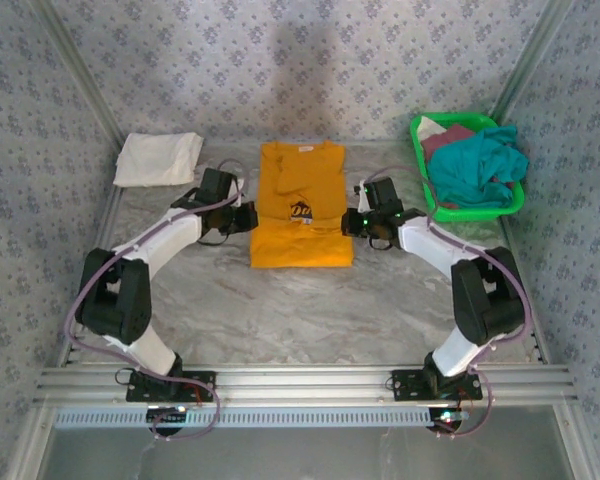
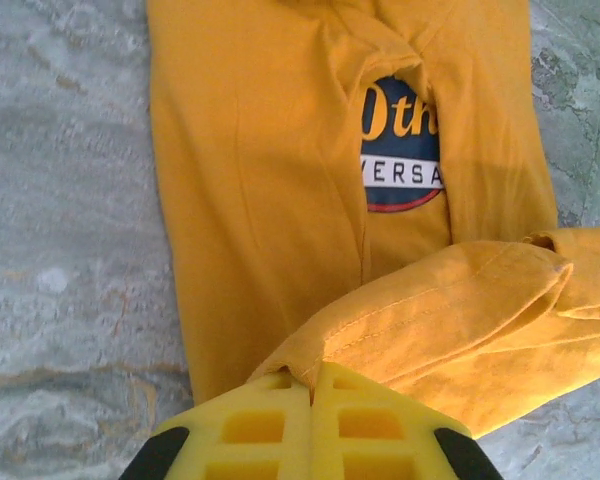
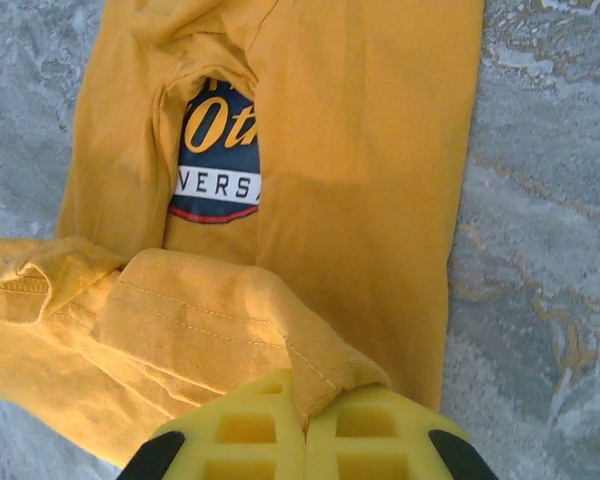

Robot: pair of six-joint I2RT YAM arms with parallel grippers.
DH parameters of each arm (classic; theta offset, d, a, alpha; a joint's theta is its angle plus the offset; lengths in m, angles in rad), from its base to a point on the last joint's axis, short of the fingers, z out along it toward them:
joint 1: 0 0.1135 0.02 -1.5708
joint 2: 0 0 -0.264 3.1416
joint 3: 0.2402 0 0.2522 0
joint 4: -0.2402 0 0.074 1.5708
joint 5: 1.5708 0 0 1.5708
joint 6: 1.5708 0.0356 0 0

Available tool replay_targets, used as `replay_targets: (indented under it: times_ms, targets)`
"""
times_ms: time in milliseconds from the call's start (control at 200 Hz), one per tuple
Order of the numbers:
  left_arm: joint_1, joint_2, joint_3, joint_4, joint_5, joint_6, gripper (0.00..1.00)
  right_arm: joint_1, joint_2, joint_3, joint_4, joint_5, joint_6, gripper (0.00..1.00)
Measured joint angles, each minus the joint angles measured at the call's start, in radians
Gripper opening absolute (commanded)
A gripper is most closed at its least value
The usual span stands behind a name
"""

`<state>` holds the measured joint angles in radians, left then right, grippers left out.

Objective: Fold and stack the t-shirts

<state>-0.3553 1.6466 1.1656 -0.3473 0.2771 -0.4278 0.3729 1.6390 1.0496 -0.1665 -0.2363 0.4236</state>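
Note:
A mustard-orange t-shirt (image 1: 300, 180) lies flat at mid-table, its navy-and-white chest print (image 2: 400, 150) partly covered by folded cloth. My left gripper (image 1: 248, 217) is at the shirt's left edge, and its yellow fingers (image 2: 270, 430) are shut on a corner of the hem. My right gripper (image 1: 350, 222) is at the right edge, shut on the opposite hem corner (image 3: 325, 375). The hem band hangs raised between them above the shirt body (image 3: 370, 150). A folded white t-shirt (image 1: 158, 158) rests at the back left. Teal (image 1: 480, 165) and maroon (image 1: 448, 135) t-shirts are heaped in the basket.
The green plastic basket (image 1: 480, 212) stands at the back right. The tabletop (image 1: 280, 310) is grey marbled, with patterned walls on three sides and metal rails along the edges. Both arm bases are bolted at the near edge.

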Motion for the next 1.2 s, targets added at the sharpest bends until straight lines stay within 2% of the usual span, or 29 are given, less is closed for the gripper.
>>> replay_targets:
  times_ms: [230, 395, 430, 475, 495, 515, 555, 670, 765, 834, 904, 1009, 1099, 1204]
  targets:
    - [0.018, 0.083, 0.089, 0.004, 0.008, 0.032, 0.00, -0.028, 0.067, 0.061, 0.005, -0.016, -0.016, 0.00]
    - [0.044, 0.180, 0.183, 0.005, 0.020, 0.051, 0.00, -0.049, 0.155, 0.167, 0.001, -0.034, -0.026, 0.00]
    - [0.050, 0.208, 0.209, 0.006, 0.022, 0.055, 0.06, -0.053, 0.179, 0.197, 0.003, -0.037, -0.027, 0.00]
    - [0.058, 0.253, 0.251, 0.008, 0.022, 0.069, 0.26, -0.061, 0.209, 0.236, 0.003, -0.040, -0.029, 0.00]
    - [0.061, 0.270, 0.269, 0.008, 0.023, 0.069, 0.36, -0.065, 0.223, 0.255, 0.003, -0.041, -0.029, 0.05]
    - [0.065, 0.296, 0.295, 0.008, 0.023, 0.078, 0.45, -0.069, 0.238, 0.273, 0.003, -0.043, -0.029, 0.16]
    - [0.072, 0.341, 0.346, 0.007, 0.022, 0.087, 0.54, -0.079, 0.270, 0.314, -0.003, -0.046, -0.029, 0.34]
    - [0.090, 0.449, 0.488, 0.003, 0.002, 0.105, 0.59, -0.115, 0.368, 0.448, -0.036, -0.055, -0.024, 0.49]
    - [0.099, 0.430, 0.481, 0.014, -0.028, 0.106, 0.58, -0.138, 0.371, 0.459, -0.047, -0.060, -0.032, 0.61]
    - [0.095, 0.341, 0.370, 0.068, -0.058, 0.100, 0.56, -0.142, 0.332, 0.417, -0.047, -0.060, -0.040, 0.59]
    - [0.079, 0.216, 0.218, 0.111, -0.076, 0.084, 0.50, -0.133, 0.260, 0.330, -0.038, -0.069, -0.046, 0.52]
    - [0.034, 0.072, 0.049, 0.166, -0.079, 0.060, 0.42, -0.104, 0.142, 0.188, -0.020, -0.098, -0.061, 0.29]
    - [-0.003, 0.056, -0.004, 0.210, -0.061, 0.053, 0.40, -0.065, 0.100, 0.117, 0.016, -0.137, -0.052, 0.17]
    - [-0.021, 0.108, -0.018, 0.246, -0.044, 0.052, 0.39, -0.026, 0.116, 0.085, 0.059, -0.184, -0.036, 0.13]
